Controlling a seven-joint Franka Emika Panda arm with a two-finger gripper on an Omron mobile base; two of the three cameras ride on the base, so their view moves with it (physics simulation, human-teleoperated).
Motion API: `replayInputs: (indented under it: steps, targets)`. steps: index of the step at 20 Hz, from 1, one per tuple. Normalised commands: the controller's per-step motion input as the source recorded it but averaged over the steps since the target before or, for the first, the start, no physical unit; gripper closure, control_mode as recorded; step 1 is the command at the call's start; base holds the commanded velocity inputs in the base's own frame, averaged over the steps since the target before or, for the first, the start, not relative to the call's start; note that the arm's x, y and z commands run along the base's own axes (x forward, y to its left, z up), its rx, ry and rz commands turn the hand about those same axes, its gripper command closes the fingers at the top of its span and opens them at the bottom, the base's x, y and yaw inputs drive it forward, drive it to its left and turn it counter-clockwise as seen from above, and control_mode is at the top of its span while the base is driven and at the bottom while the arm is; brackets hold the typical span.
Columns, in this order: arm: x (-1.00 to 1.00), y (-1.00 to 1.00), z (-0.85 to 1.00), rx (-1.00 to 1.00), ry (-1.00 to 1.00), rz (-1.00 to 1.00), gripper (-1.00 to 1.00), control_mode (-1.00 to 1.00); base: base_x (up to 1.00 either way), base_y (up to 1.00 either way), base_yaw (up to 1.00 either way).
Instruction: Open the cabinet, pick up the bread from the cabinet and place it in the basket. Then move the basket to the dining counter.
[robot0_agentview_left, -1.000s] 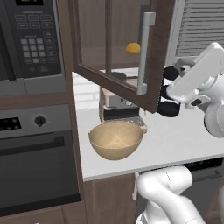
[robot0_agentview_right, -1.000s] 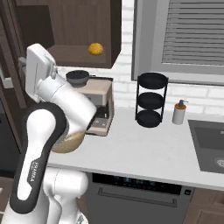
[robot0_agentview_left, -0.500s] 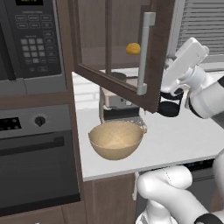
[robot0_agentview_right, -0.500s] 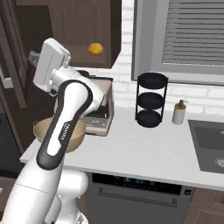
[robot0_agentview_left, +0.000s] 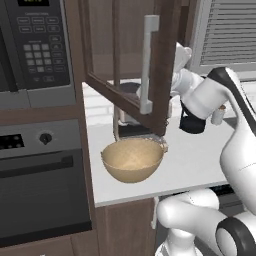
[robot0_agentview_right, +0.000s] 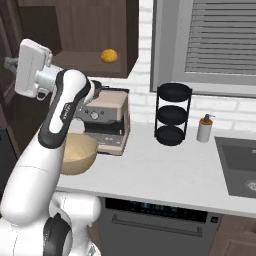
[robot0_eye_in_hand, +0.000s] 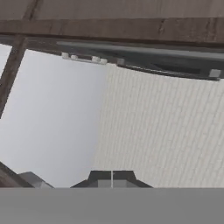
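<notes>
The cabinet (robot0_agentview_right: 85, 25) stands open, its glass-panel door (robot0_agentview_left: 125, 75) with the grey bar handle (robot0_agentview_left: 148, 65) swung out over the counter. The bread (robot0_agentview_right: 109, 55), a small yellow-orange bun, lies on the inner shelf. In the left base view the door hides it. Below the door the tan basket (robot0_agentview_left: 132, 160) (robot0_agentview_right: 77, 152) sits on the white counter, with nothing in it. My white hand (robot0_agentview_right: 33, 69) is raised beside the inner face of the door, left of the bread and well above the basket. My gripper (robot0_eye_in_hand: 112, 177) is shut, fingertips together, holding nothing. The dining counter is out of view.
A coffee machine (robot0_agentview_right: 107, 120) stands just behind the basket. Further right are a black three-tier rack (robot0_agentview_right: 171, 112), a soap dispenser (robot0_agentview_right: 204, 129) and a sink (robot0_agentview_right: 240, 165). A black microwave (robot0_agentview_left: 35, 45) and an oven (robot0_agentview_left: 42, 185) fill the wall left of the cabinet.
My hand has swung up and left, from the right of the door to behind it. The door's free edge has moved a little wider. The basket has stayed put.
</notes>
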Motion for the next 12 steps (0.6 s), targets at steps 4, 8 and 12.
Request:
replayInputs:
  steps: [4, 8, 12]
  targets:
    - [-0.08, 1.0, 0.0, -0.26, -0.13, 0.05, 1.0, -1.0, 0.0, 0.0, 0.0]
    - [0.0, 0.98, 0.0, -0.25, -0.17, 0.0, 1.0, -1.0, 0.0, 0.0, 0.0]
    - [0.04, 0.14, 0.0, -0.02, -0.01, -0.02, 1.0, -1.0, 0.0, 0.0, 0.0]
